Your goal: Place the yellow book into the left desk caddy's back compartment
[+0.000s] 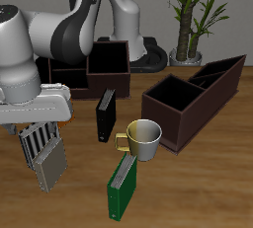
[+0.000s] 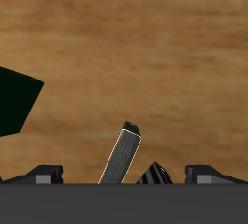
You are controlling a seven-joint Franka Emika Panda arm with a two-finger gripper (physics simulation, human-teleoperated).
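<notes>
Yellow book [image 1: 51,173]: stands upright near the worktop's front edge, directly beneath the gripper [image 1: 42,151], between jaws spread wide and apparently not touching it. Left desk caddy [image 1: 193,99]: well apart, beyond the mug [image 1: 144,138].

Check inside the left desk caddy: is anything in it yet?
Nothing shows inside the left desk caddy. Its large square section and the back compartment show only dark inner walls. The near walls cover part of the floors, so something lying flat could be missed.
</notes>
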